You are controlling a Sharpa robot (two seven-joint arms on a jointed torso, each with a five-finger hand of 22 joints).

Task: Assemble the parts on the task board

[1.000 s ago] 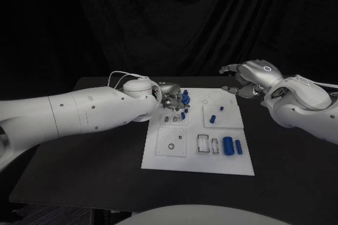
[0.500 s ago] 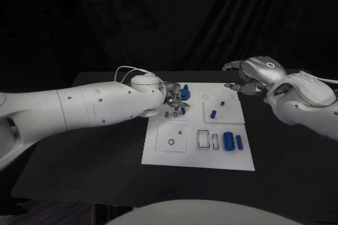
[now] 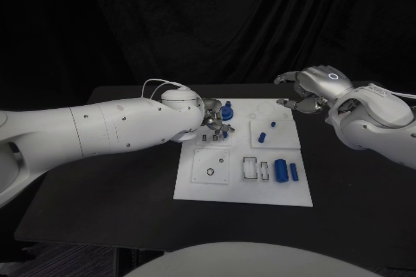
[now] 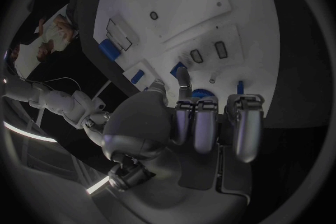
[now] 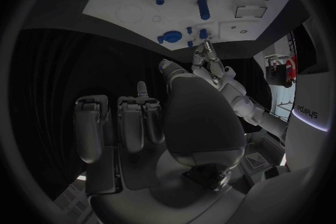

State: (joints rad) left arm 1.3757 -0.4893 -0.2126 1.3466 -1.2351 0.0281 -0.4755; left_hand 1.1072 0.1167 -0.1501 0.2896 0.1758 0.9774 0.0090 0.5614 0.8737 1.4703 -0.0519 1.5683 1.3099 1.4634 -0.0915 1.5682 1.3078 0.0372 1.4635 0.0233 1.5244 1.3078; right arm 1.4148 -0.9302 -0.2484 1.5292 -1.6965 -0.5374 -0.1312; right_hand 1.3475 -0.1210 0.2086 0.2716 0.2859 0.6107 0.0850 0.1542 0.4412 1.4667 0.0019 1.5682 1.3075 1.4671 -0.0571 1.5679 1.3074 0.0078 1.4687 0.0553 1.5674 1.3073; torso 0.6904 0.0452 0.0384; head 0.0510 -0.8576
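The white task board (image 3: 243, 190) lies in the middle of the table. My left hand (image 3: 212, 122) hovers over its far left corner with most fingers curled. Its fingertips (image 4: 183, 75) sit at a small blue peg (image 3: 225, 133); I cannot tell whether they pinch it. A blue gear-like part (image 3: 227, 113) stands just beside that hand, also seen as the gear (image 4: 203, 92). My right hand (image 3: 308, 92) hangs off the board's far right corner, fingers curled in on nothing. Two short blue pegs (image 3: 262, 138) stand on a raised plate.
A thick blue cylinder (image 3: 281, 170) and a slimmer one (image 3: 294, 172) lie at the board's near right, beside two rectangular slots (image 3: 250, 167). A square plate (image 3: 211, 160) with a small ring sits near left. Black table (image 3: 104, 193) surrounds the board.
The camera has shifted, so the whole scene sits higher. My left hand has edged slightly toward me relative to the gear. My right hand has barely moved.
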